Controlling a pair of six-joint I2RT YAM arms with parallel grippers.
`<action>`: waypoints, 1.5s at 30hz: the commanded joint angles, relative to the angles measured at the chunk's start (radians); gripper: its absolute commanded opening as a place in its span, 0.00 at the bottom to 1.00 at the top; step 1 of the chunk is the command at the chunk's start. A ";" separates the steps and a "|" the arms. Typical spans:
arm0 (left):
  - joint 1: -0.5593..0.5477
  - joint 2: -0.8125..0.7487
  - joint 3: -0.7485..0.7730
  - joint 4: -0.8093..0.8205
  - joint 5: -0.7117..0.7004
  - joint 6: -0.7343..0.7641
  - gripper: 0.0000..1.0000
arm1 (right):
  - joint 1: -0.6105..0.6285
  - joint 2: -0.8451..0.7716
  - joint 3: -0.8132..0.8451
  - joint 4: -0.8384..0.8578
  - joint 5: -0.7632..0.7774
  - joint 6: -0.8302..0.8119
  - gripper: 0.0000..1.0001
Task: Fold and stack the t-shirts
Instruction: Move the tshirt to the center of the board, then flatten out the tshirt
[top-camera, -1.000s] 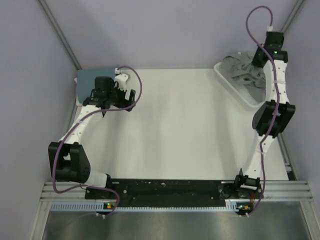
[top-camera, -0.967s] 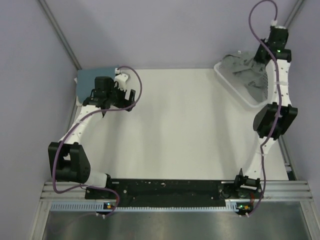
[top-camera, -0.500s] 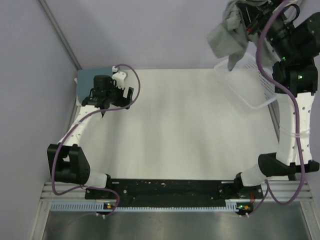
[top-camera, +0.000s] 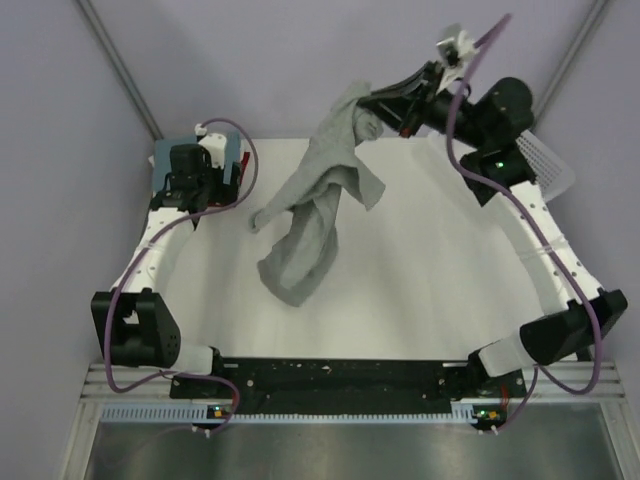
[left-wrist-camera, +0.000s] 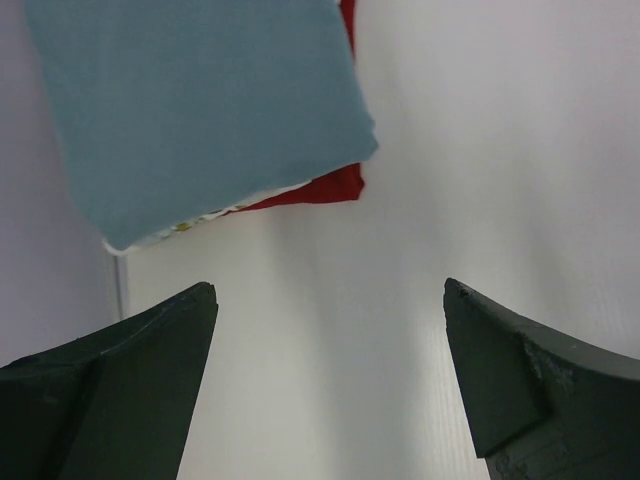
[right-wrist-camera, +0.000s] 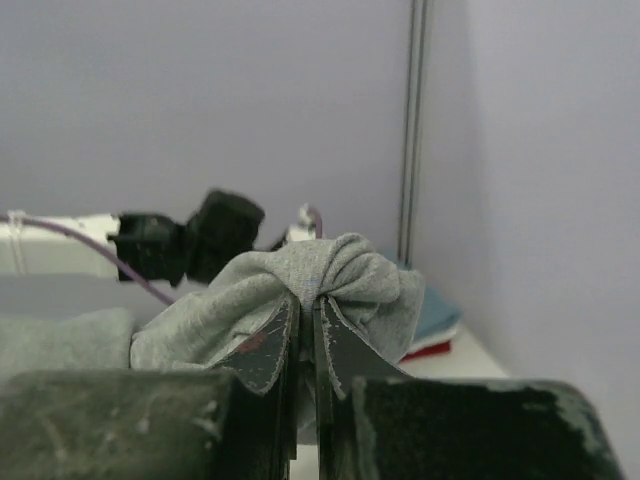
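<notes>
My right gripper (top-camera: 378, 112) is shut on the heather-grey t-shirt (top-camera: 318, 200) and holds it up by a bunched fold, raised over the back middle of the table. The shirt hangs down and its lower end swings above the table. In the right wrist view the cloth (right-wrist-camera: 300, 290) bulges around the closed fingertips (right-wrist-camera: 308, 300). A stack of folded shirts, teal-blue (left-wrist-camera: 200, 100) on top, a whitish one (left-wrist-camera: 205, 215) beneath and red (left-wrist-camera: 320, 188) at the bottom, lies at the back left corner (top-camera: 165, 158). My left gripper (left-wrist-camera: 330, 300) is open and empty just in front of that stack.
The white lattice basket (top-camera: 548, 165) stands at the back right, mostly hidden behind my right arm. The white table (top-camera: 400, 290) is walled by lilac panels on three sides. My left arm (top-camera: 150, 250) runs along the left edge.
My right gripper has lifted the grey shirt out of the basket and swung it left over the table, where it now drapes down. My left gripper has shifted slightly toward the stack.
</notes>
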 joint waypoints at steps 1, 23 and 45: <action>0.033 -0.032 0.037 0.056 -0.129 -0.013 0.99 | 0.009 0.058 -0.249 0.121 0.004 0.069 0.00; -0.154 -0.077 -0.205 -0.291 0.325 0.309 0.73 | 0.050 0.330 -0.381 -0.581 0.593 -0.248 0.57; 0.114 -0.178 -0.273 -0.309 0.298 0.208 0.73 | 0.442 0.576 -0.364 -0.396 0.446 -0.532 0.46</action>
